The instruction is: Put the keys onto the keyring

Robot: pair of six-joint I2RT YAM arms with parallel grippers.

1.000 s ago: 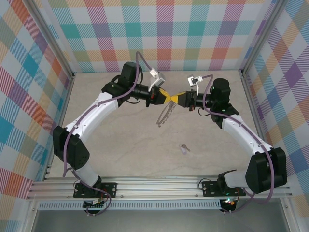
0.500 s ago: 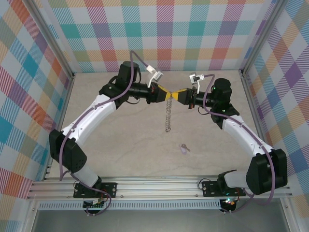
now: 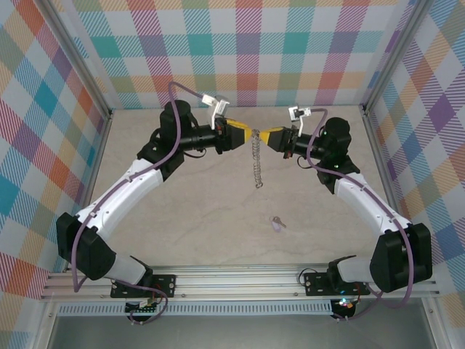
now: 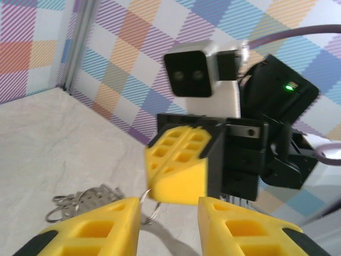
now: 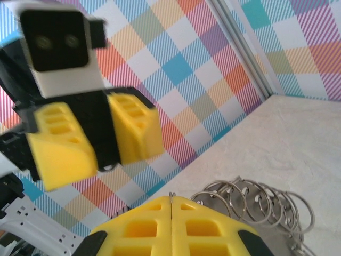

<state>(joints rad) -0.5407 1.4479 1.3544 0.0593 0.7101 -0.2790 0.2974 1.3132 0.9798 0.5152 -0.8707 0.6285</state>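
The keyring (image 3: 256,161), a chain of small wire loops, hangs straight down from my right gripper (image 3: 266,137), which is shut on its top end. In the right wrist view a thin wire sits pinched between the shut yellow fingertips of the right gripper (image 5: 171,198), and the keyring's loops (image 5: 256,205) trail off to the right. My left gripper (image 3: 244,134) faces it from the left with a small gap between them, open and holding nothing. In the left wrist view the left gripper (image 4: 169,209) shows a clear space between its fingers. The lilac-headed key (image 3: 277,224) lies on the table, nearer the arm bases.
The beige table (image 3: 182,218) is enclosed by plaid walls with metal posts at the corners. An aluminium rail (image 3: 240,280) carrying both arm bases runs along the near edge.
My left gripper has opened, let go of the keyring and drawn back to the left. The ring, slanted a second ago, now hangs straight from the right gripper. The key has not moved.
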